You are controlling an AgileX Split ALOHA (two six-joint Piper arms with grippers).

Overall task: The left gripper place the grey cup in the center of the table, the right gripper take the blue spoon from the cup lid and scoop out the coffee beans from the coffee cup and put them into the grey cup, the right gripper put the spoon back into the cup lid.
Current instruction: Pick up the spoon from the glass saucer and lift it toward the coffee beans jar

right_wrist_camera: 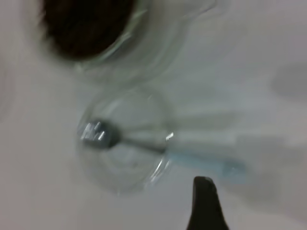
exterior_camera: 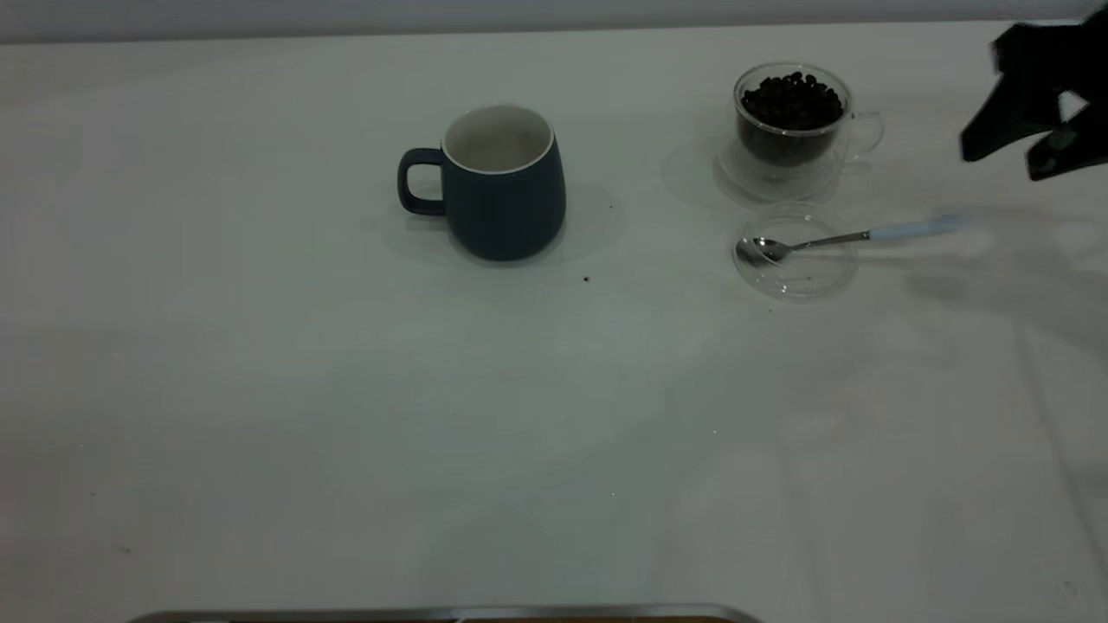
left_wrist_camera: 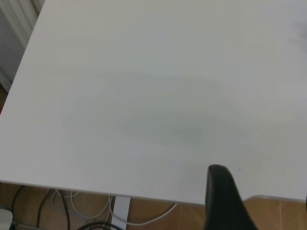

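The grey cup (exterior_camera: pixel 506 183) stands upright near the middle of the table (exterior_camera: pixel 346 415), its loop handle pointing toward the exterior view's left, its white interior showing no contents. Nothing touches it; a dark speck (exterior_camera: pixel 586 279) lies on the tabletop just in front of it.

Well to its right stands the coffee cup (exterior_camera: pixel 792 130), upright, filled with coffee beans (exterior_camera: pixel 792 102), handle pointing right. Just in front of it, close to its base, lies the cup lid (exterior_camera: pixel 795 253). The blue spoon (exterior_camera: pixel 853 236) rests with its bowl inside the lid and its handle over the rim; its long axis runs nearly left to right, pale blue end pointing right toward the right gripper (exterior_camera: pixel 1034 147).

That gripper hangs above the table at the far right edge, beyond the spoon's handle end and clear of it, fingers spread apart and empty. Nothing stands between it and the handle.

In the left wrist view, one finger (left_wrist_camera: pixel 223 201) of the left gripper shows above bare table near its edge; whether that pincer is apart or together cannot be told.
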